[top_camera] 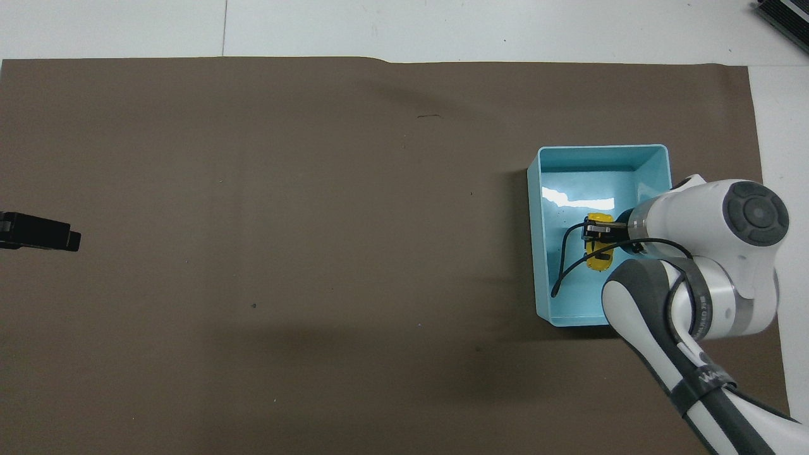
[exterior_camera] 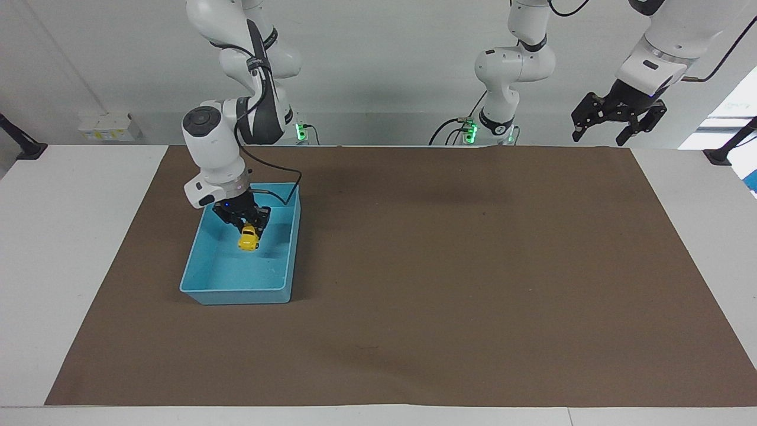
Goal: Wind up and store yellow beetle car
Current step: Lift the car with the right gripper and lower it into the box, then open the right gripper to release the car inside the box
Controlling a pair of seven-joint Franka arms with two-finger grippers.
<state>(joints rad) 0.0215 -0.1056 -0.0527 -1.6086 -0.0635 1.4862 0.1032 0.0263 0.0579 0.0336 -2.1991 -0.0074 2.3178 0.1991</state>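
Observation:
The yellow beetle car is held in my right gripper, inside the blue tray, well above its floor. The gripper is shut on the car and reaches down from above. In the overhead view the car shows in the middle of the tray, partly covered by the right gripper and its cable. My left gripper waits raised over the table's edge at the left arm's end, fingers spread and empty. Only its dark tip shows in the overhead view.
A brown mat covers most of the white table. The tray stands on it toward the right arm's end. A black cable loops from the right wrist over the tray.

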